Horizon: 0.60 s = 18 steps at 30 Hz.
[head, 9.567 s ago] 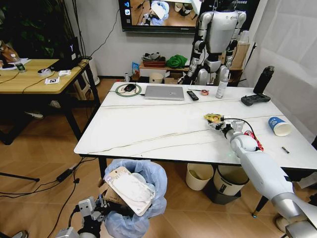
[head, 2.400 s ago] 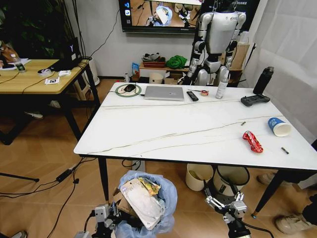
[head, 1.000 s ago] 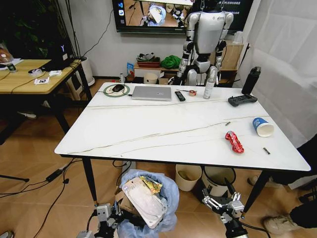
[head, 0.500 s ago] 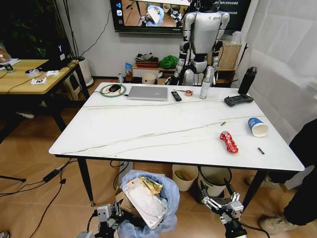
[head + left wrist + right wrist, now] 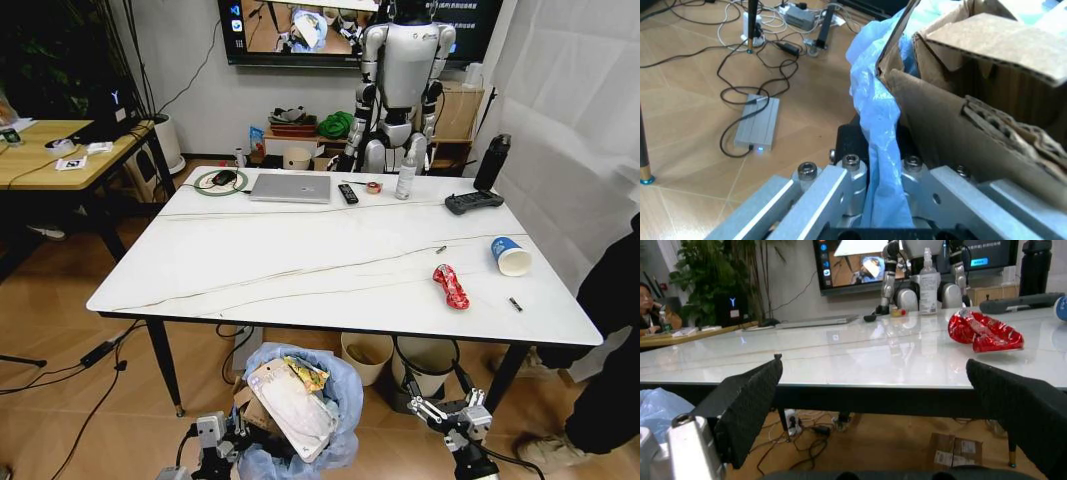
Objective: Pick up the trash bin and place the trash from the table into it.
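A crumpled red drink can, light and thin-walled, best pinched across its middle, is lying on the white counter [image 5: 300, 260] near a paper cup [image 5: 511, 256]. Below, the left gripper [image 5: 212, 440] is clamping the blue-bagged trash bin [image 5: 318, 400]; the right gripper [image 5: 445, 415] is hanging with jaws spread.

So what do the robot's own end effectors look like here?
The left end effector is bare silver metal with hex-head screws and a black core. The right end effector has a light grey body with a thin dark cable and two broad black fingers with a fine textured surface.
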Tool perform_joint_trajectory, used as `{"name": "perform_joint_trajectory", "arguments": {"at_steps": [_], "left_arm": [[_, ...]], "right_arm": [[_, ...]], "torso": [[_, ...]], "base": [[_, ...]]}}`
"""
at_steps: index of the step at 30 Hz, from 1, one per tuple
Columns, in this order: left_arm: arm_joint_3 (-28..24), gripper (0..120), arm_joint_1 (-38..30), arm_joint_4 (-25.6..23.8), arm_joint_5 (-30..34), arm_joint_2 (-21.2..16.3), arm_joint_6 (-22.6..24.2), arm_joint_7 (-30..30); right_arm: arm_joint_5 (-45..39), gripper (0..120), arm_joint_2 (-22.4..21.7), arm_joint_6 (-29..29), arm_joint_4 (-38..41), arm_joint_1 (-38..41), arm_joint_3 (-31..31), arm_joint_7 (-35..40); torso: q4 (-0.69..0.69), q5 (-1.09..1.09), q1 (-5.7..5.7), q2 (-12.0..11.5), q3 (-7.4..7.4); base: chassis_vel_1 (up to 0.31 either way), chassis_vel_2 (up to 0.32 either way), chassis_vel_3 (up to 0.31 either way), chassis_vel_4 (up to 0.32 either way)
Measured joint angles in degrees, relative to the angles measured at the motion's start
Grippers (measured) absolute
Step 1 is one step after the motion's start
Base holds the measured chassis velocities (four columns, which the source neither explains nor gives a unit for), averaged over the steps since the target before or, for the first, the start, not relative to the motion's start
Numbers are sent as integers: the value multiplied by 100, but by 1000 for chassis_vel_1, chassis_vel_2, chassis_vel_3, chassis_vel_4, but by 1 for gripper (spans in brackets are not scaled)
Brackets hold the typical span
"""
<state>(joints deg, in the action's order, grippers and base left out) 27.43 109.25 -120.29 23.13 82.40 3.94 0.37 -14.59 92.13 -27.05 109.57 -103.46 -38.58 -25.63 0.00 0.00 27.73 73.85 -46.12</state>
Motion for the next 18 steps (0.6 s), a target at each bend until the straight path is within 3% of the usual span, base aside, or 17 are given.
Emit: {"name": "perform_joint_trajectory", "arguments": {"at_steps": [18], "left_arm": [[-19, 0, 19, -23, -51, 15, -1, -3]], "right_arm": [[-36, 100, 0, 9, -13, 16, 14, 0]], "torso": [[0, 0, 0, 0, 0]], "base": [[-42, -44, 46, 43]]}}
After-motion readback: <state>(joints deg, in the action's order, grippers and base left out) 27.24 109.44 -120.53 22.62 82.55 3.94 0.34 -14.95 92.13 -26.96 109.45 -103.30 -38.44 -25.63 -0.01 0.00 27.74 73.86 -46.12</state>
